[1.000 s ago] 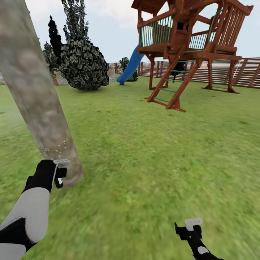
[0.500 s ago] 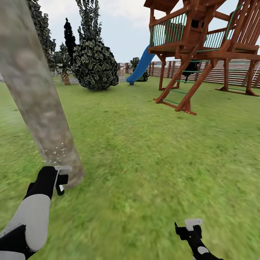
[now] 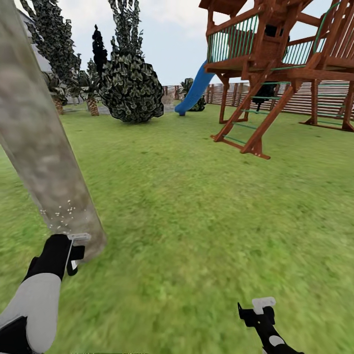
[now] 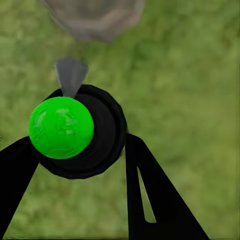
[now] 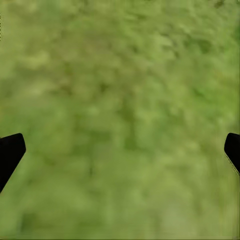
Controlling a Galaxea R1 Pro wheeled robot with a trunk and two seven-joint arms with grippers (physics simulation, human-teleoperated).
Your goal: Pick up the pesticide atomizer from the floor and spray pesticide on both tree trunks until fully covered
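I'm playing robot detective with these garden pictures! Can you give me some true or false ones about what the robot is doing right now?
1. The left gripper holds a sprayer with a green ball on it. True.
2. The right gripper is holding something too. False: its fingers stand wide apart over bare grass.
3. Little white specks dot the tree trunk just above the left gripper. True.
4. The slide on the wooden playhouse is red. False: it is blue.
5. The sprayer is pointed at the playhouse. False: it sits right by the trunk's base, far from the playhouse.
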